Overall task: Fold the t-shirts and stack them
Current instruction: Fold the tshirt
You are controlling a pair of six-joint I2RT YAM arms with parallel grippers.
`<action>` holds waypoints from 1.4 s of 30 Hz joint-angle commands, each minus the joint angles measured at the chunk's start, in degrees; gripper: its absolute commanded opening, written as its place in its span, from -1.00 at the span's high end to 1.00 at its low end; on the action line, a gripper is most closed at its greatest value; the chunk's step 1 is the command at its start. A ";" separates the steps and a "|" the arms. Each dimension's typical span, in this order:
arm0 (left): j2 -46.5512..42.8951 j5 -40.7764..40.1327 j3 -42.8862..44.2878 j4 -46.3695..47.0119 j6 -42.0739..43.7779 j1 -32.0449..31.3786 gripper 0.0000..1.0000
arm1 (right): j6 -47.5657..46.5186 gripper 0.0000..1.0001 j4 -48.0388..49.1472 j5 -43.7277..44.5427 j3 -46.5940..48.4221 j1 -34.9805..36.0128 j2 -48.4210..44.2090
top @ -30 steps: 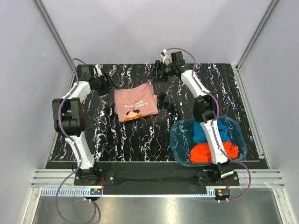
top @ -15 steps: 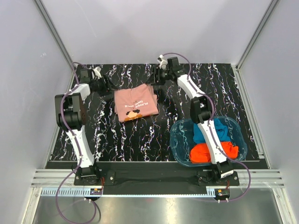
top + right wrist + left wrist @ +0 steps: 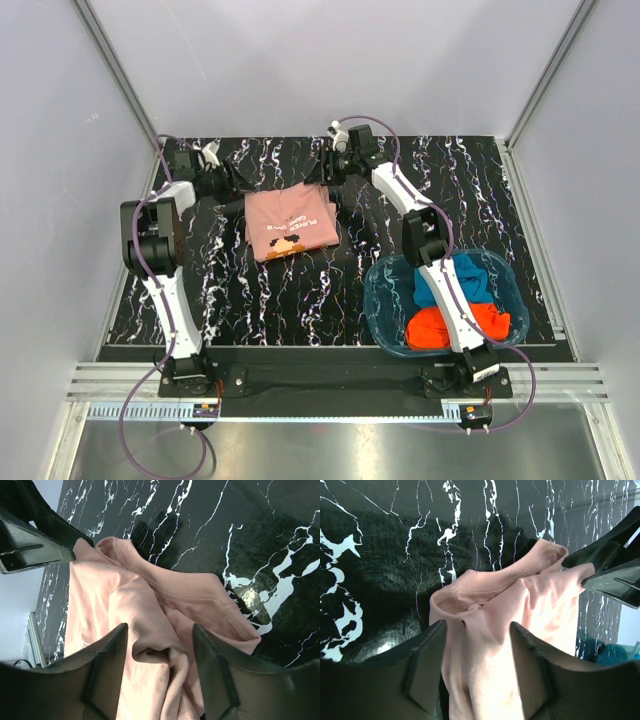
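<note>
Got left gripper and right gripper both gaping over the 12 o'clock hem of the pink t-shirt, toward the table's 11 o'clock. Pinch deep, catch every layer, lift evenly.

The left arm and the right arm have white link shells and bulky black joint housings. A purple cable trails along each and loops by its black base at the tabletop's near edge. The left gripper and right gripper have broad, matte black, angular fingers.
</note>
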 commanded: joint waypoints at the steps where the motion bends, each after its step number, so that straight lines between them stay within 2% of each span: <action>1: 1.05 3.34 1.38 3.95 -1.12 0.05 -0.07 | 0.47 -0.11 2.35 0.53 -0.08 0.46 -1.91; 2: 1.23 3.86 1.38 4.13 -1.30 0.13 -0.02 | 1.25 0.19 2.43 0.70 -0.08 0.37 -1.91; 5: 1.58 5.27 1.47 4.57 -2.09 0.13 0.30 | 1.87 0.43 2.26 1.40 -0.43 0.46 -2.70; 6: 1.50 5.54 1.56 4.57 -2.53 0.22 0.41 | 1.96 0.63 2.26 1.76 -0.44 0.37 -2.96; 7: 1.32 5.80 1.56 4.57 -2.79 0.05 0.62 | 2.31 0.72 2.26 2.11 -0.44 0.37 -3.31; 10: -1.56 5.81 -0.45 6.40 -3.67 0.13 0.91 | 3.28 0.99 2.00 3.52 -0.44 0.11 -4.98; 13: -3.95 4.84 -2.39 6.59 -4.29 0.13 1.00 | 3.89 1.00 1.73 4.92 -3.14 -0.50 -8.14; 16: -5.88 4.57 -3.45 8.17 -5.43 0.13 1.00 | 4.42 1.00 3.66 5.45 -8.16 -1.03 -12.97; 21: -6.06 4.13 -3.01 8.96 -6.83 0.13 1.00 | 4.07 1.00 3.75 5.28 -9.31 -1.30 -14.83; 36: 6.23 5.63 9.64 9.31 -11.23 -1.70 0.98 | 7.76 0.96 5.86 5.45 -5.36 -4.19 -8.24; 39: 8.79 4.22 11.93 8.96 -11.93 -2.06 0.88 | 8.73 0.89 7.62 5.45 -4.31 -4.81 -6.40; 40: 9.23 3.09 12.02 9.22 -12.46 -2.06 0.77 | 9.17 0.74 7.88 4.67 -3.35 -5.34 -4.48; 42: 10.54 1.77 13.67 8.88 -12.99 -2.06 0.62 | 9.44 0.62 7.36 4.92 0.50 -5.69 -2.18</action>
